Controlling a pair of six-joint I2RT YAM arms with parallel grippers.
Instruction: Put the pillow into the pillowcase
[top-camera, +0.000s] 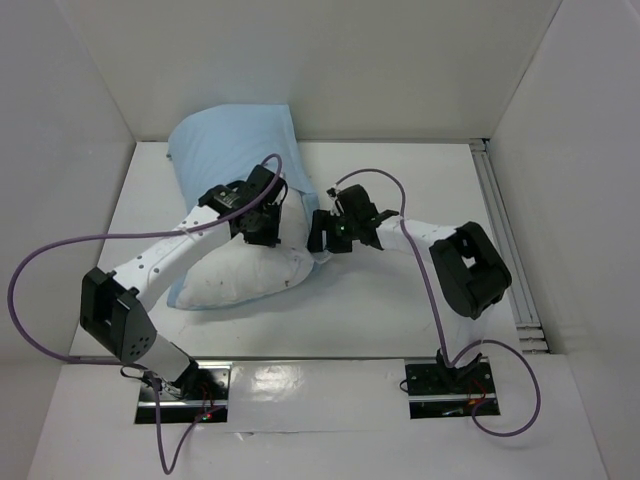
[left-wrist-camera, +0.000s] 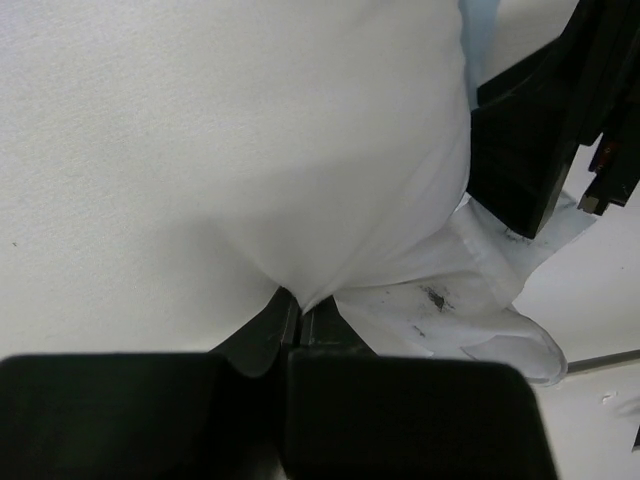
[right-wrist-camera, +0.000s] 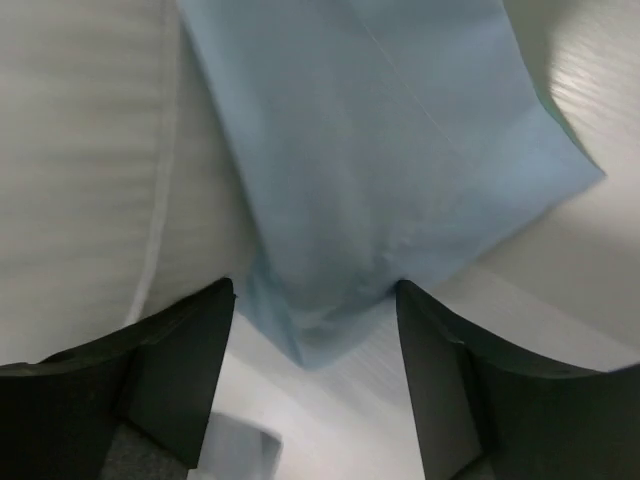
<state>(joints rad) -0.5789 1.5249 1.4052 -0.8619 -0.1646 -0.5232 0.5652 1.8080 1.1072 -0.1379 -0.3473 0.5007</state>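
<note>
My left hand (left-wrist-camera: 297, 305) is pinched shut on pillow (top-camera: 235, 278) fabric near bench (top-camera: 400, 310) centre. Right hand (right-wrist-camera: 315, 320) is open astride a pillowcase (right-wrist-camera: 380, 150) corner. Stuffing step, probably partway in. Next: close right, pull case over.

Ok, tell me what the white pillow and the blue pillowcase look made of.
The plump white rectangular pillow: matte woven cloth, maybe cotton, over soft filling; it puckers into fine folds where the left tool pinches it. The thin light blue pillowcase: smooth, matte, lightweight woven fabric; it lies limp with a fine crease.
</note>
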